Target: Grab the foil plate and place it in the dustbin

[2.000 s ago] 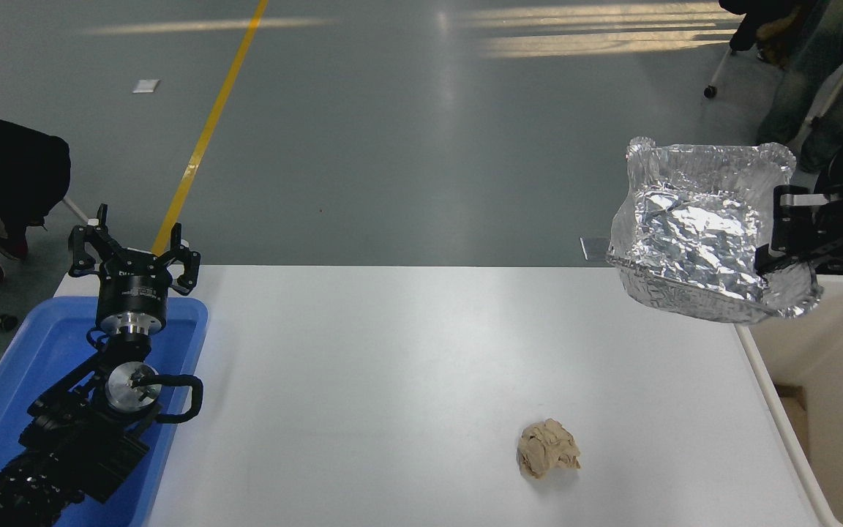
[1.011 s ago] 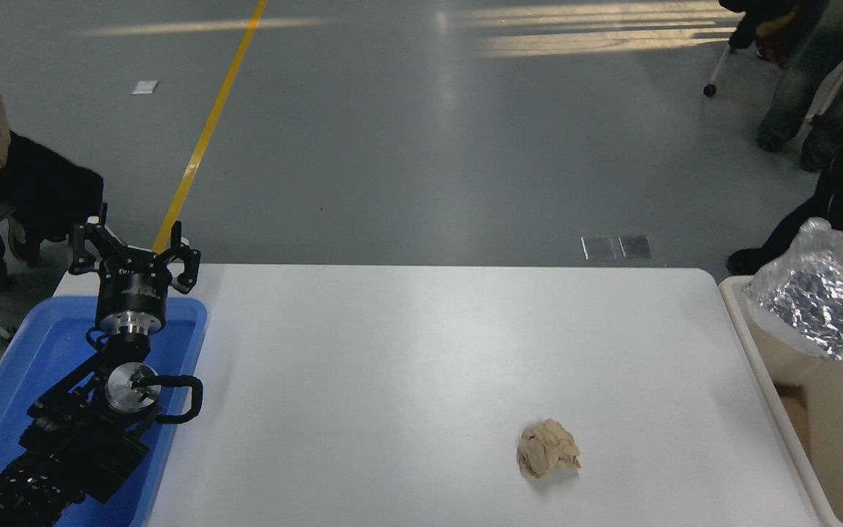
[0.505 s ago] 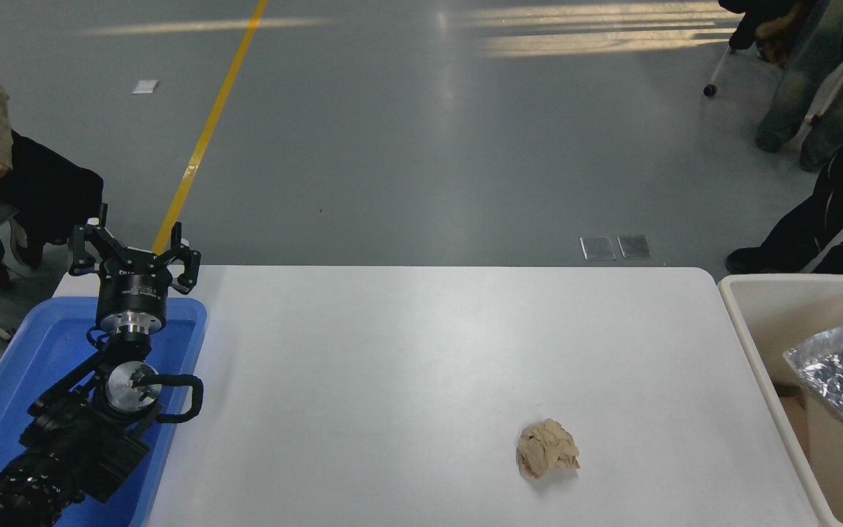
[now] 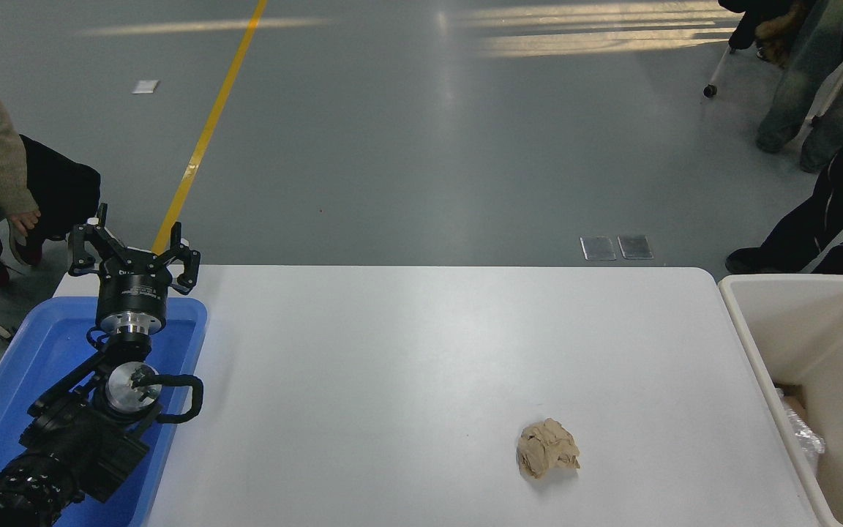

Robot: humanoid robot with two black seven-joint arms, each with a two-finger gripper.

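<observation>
From the head view, my left gripper (image 4: 132, 258) sits parked over the blue tray (image 4: 8, 380), fingers spread, holding nothing. My right gripper is out of sight. The foil plate (image 4: 802, 438) lies deep inside the dustbin (image 4: 747, 322), only a crinkled silver edge showing by the near wall. I judge it light, thin and easily crushed; its raised rim is the place to pinch. A paper wad (image 4: 547, 448) rests on the table (image 4: 421, 366).

Lab hall: yellow floor line (image 4: 205, 135).
</observation>
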